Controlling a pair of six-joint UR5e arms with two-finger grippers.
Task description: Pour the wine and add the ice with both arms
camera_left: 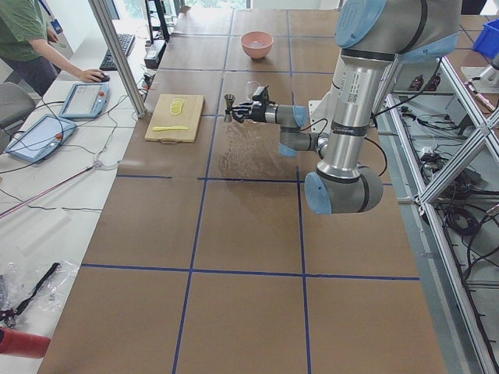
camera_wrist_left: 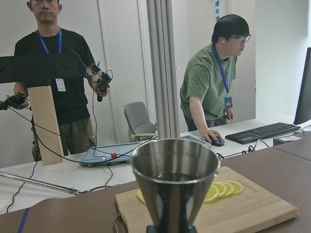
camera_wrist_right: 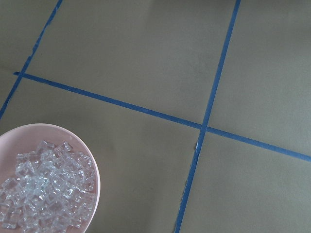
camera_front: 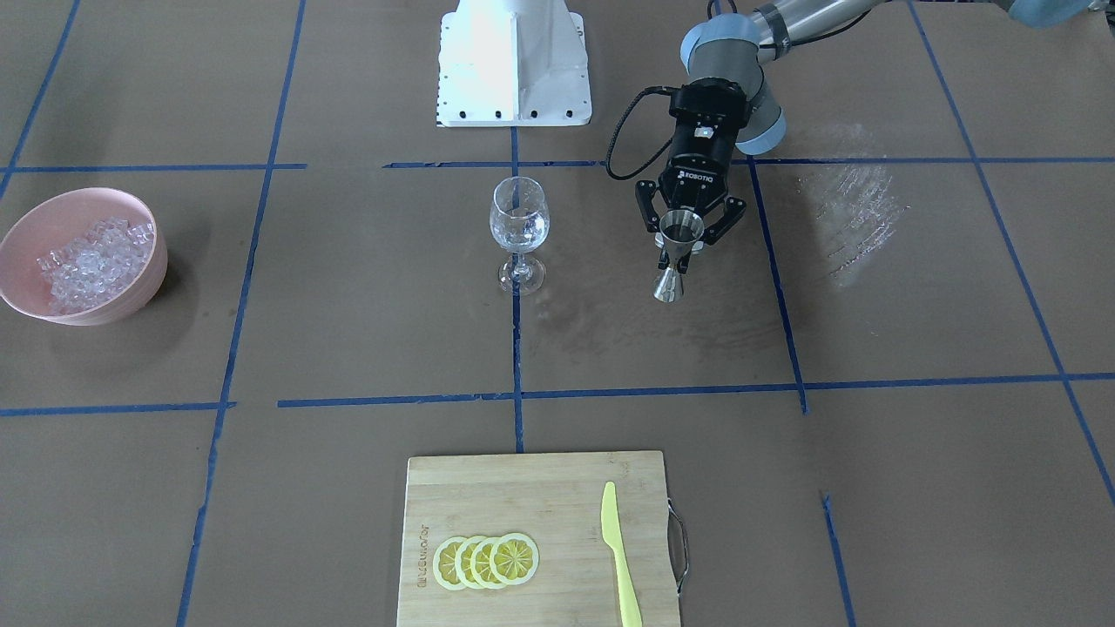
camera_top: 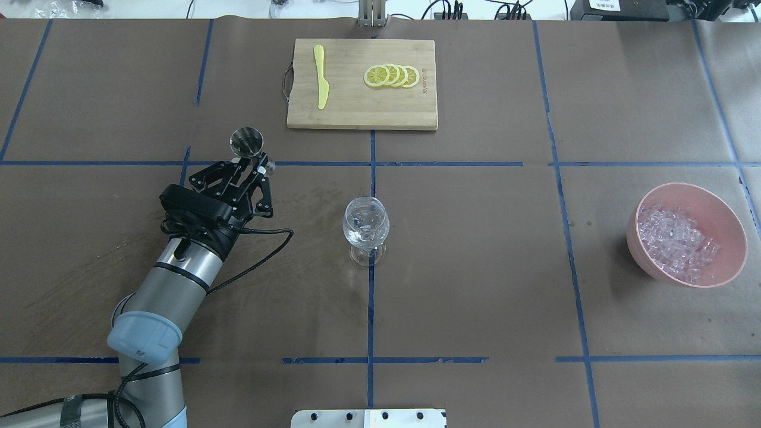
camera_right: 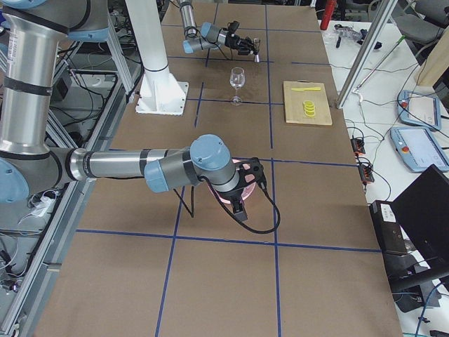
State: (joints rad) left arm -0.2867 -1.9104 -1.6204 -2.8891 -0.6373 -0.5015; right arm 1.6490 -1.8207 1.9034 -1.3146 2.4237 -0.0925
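left hand (camera_front: 681,233) gripping steel hourglass jigger (camera_front: 671,280) upright, probably avoiding spills | right hand (camera_right: 240,207) hovering at pink plastic bowl (camera_front: 144,283) of ice (camera_front: 91,261), grip unclear

The front camera is looking steeply down from across the worktop (camera_front: 348,305), with the pedestal (camera_front: 514,70) at its top. The overhead one is facing the opposite way; both are sharing the glass (camera_front: 519,228) and board (camera_front: 540,488). The side cameras are looking along the worktop from either end. The left wrist camera is sitting close behind the jigger (camera_wrist_left: 175,184), facing the board; the right one is looking down beside the bowl (camera_wrist_right: 29,138).
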